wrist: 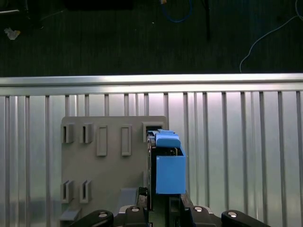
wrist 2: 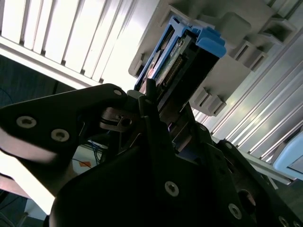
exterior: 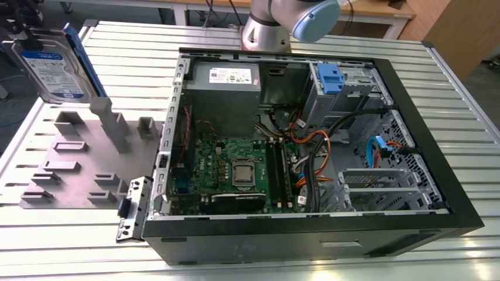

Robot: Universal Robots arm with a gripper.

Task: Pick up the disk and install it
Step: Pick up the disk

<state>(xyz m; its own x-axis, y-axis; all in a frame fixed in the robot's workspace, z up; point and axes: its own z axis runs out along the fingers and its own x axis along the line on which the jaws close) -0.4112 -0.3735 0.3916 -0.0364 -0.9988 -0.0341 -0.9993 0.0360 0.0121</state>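
The disk (exterior: 55, 67), silver-grey with a white-and-blue label and blue rails, stands on edge at the exterior view's far left, up above the grey fixture plate (exterior: 74, 170). My gripper (exterior: 22, 36) is shut on it from above, with black fingers on both faces. In the second wrist view the disk (wrist 2: 182, 59) sticks out past the gripper (wrist 2: 165, 106), connector edge and blue rail showing. In the first wrist view the disk (wrist: 168, 161) is edge-on over the fixture plate (wrist: 109, 175), with the gripper (wrist: 163, 210) behind it.
An open black computer case (exterior: 461, 205) lies on the slatted metal table (exterior: 469, 70). It holds a grey power-supply box (exterior: 225, 79), a green motherboard (exterior: 234, 170), cables and a drive bay with a blue carrier (exterior: 329, 79). A loose metal bracket (exterior: 133, 208) lies beside the case.
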